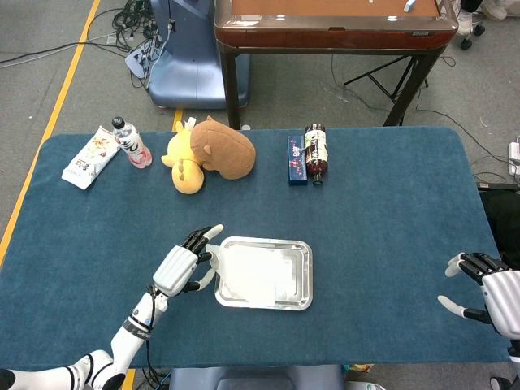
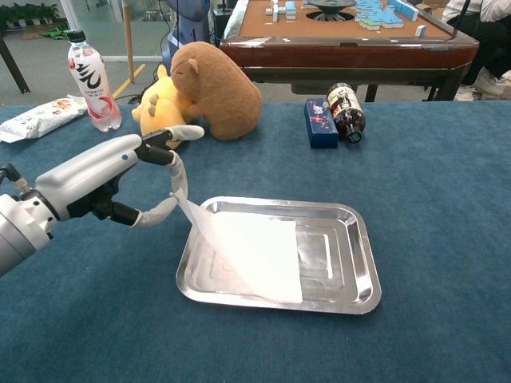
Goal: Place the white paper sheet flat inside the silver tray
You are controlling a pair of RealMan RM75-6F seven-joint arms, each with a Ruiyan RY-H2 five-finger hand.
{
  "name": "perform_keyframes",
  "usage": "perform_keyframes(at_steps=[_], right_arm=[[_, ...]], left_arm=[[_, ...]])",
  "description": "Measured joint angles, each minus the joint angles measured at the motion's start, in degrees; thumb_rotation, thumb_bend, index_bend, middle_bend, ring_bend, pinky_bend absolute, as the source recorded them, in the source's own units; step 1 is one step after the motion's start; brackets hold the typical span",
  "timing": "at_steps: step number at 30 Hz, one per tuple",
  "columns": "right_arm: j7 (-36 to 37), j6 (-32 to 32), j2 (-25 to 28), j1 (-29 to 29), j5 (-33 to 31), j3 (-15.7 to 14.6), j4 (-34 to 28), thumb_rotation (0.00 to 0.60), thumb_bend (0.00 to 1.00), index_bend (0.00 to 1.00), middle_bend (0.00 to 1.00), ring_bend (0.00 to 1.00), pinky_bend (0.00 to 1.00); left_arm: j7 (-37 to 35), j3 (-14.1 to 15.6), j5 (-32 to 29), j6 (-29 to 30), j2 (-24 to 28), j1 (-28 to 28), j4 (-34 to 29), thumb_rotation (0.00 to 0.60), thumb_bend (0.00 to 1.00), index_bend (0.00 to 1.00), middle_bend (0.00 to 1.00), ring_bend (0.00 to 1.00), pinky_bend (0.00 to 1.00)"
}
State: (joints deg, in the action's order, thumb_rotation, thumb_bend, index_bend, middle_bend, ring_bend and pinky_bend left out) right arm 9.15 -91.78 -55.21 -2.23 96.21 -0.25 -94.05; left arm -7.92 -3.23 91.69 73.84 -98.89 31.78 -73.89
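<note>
the thin white paper sheet [image 2: 254,251] lies mostly inside the shallow rectangular silver metal tray [image 2: 351,294], its far-left corner lifted and pinched by the left hand [image 2: 120,171] just outside the tray's left rim — held that way, i judge, so the sheet can be laid down from one edge rather than dropped crumpled. most of the sheet rests on the tray floor; only the raised corner keeps it from lying flat. the right hand [image 1: 487,284] hangs off the table's right edge, well apart, fingers spread and holding nothing.

on the blue cloth-covered table [image 1: 390,211], counted: one tray, one sheet, one brown plush animal [image 2: 219,88] leaning on one yellow plush toy [image 2: 160,104], one upright clear bottle with a red label [image 2: 92,80], one dark bottle lying on its side [image 2: 345,112] beside one small blue box [image 2: 320,124], and one white snack packet [image 2: 40,118] at the far left.
</note>
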Motion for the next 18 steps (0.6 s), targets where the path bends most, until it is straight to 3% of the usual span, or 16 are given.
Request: perform_keyframes(at_steps=[18], right_arm=[[0.2,-0.5,-0.2,0.3,0.4,0.2,0.0,0.600,0.06,0.50,0.43,0.34,0.47]], left_arm=[[2.5,2.3,1.3,-1.1,-2.1,-0.1,2.7,0.600,0.44,0.63,0.05,0.00,0.08]])
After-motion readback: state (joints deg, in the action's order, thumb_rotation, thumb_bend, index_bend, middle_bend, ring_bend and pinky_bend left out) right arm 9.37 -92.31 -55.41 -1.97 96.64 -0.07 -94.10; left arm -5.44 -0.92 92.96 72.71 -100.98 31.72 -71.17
